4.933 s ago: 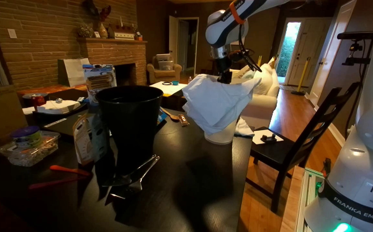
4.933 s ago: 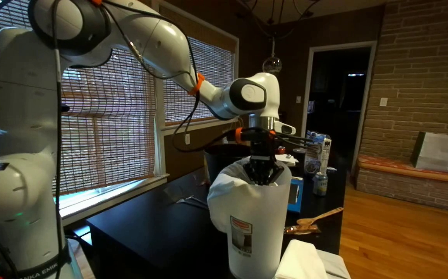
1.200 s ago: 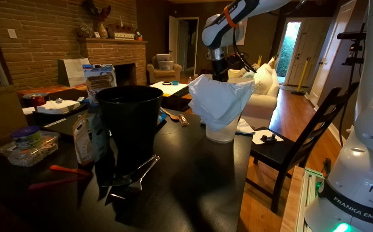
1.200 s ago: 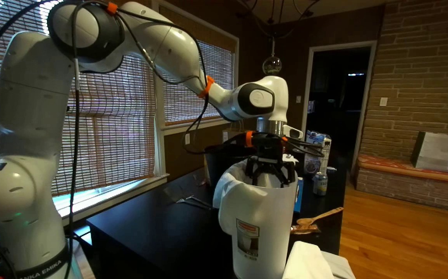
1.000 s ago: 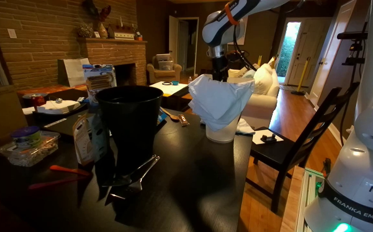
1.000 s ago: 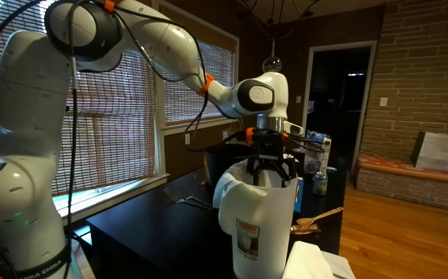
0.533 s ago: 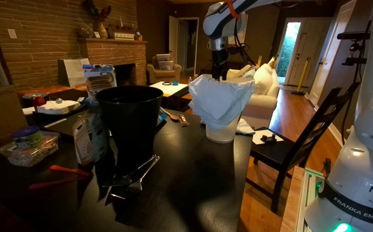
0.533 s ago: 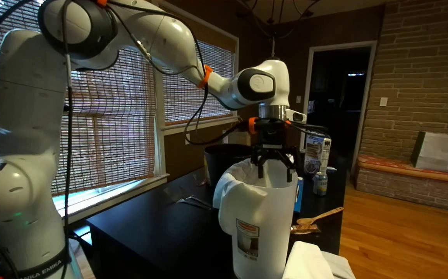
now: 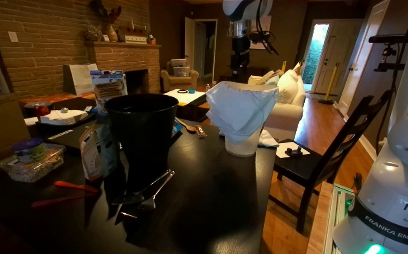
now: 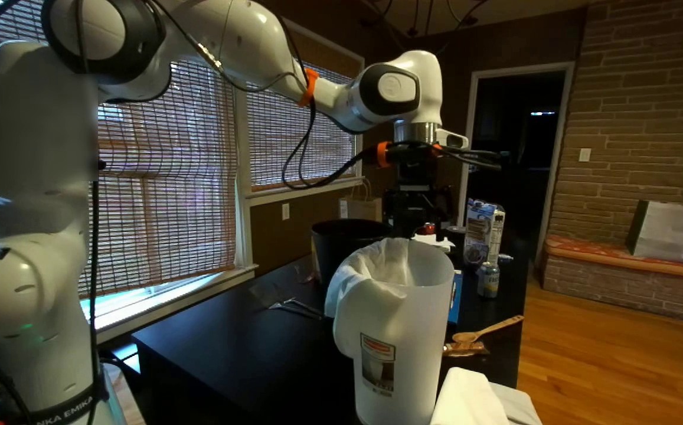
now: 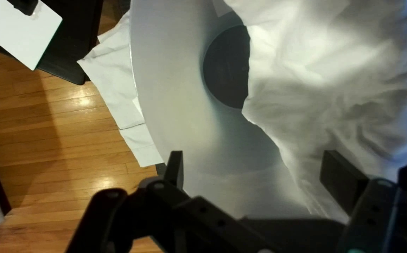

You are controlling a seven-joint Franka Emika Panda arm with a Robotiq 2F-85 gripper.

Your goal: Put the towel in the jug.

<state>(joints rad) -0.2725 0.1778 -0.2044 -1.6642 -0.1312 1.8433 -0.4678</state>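
The tall white jug stands upright near the table's edge in both exterior views. Over its rim hangs the white towel, part outside and part inside. From above, the wrist view shows the towel covering one side of the mouth, while the jug's wall and dark bottom show on the other side. My gripper is above the jug, apart from jug and towel. In the wrist view the gripper is wide open, nothing between its fingers.
A large black bin stands on the table near the jug. Metal tongs and a red utensil lie by it. A wooden spoon, a can and a folded white cloth are around the jug. A chair adjoins.
Several seconds ago the jaws stood close together in the jug's mouth. They have since opened, and the gripper has risen out of the jug. The towel stays draped; the jug has shifted slightly.
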